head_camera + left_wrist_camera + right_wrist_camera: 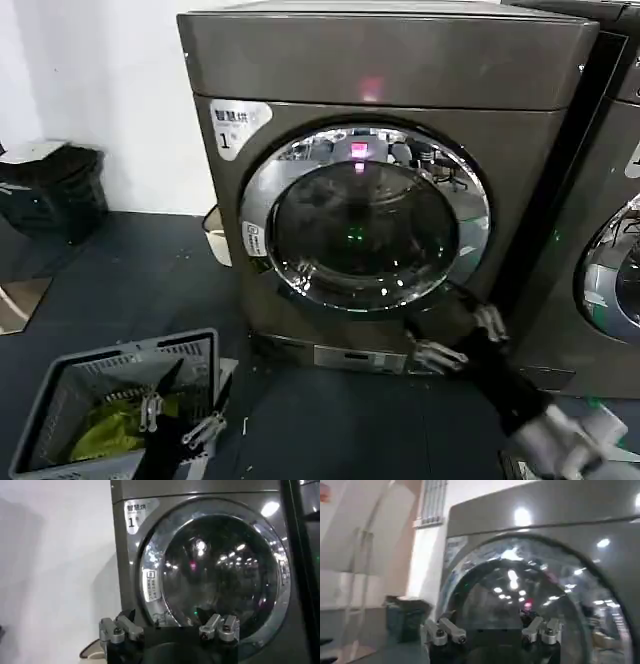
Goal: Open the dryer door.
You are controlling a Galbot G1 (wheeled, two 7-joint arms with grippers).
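Two grippers sit nearest you: your left gripper (182, 425) hangs low over the grey basket (60, 385) with fingers spread, while your right gripper (462, 338) reaches up with jaws apart and empty just below the lower right rim of the dryer door (365, 217). Beyond it that door sits shut on the front of the bronze-grey machine (400, 70) marked "1", a wide chrome ring around dark tinted glass. Expect it rigid, slick and latched, so hook the ring's left edge, not the glass.

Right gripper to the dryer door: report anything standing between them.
Nothing visible does. The right gripper, jaws open, sits just below the dryer door at its lower right rim, with open air between them.
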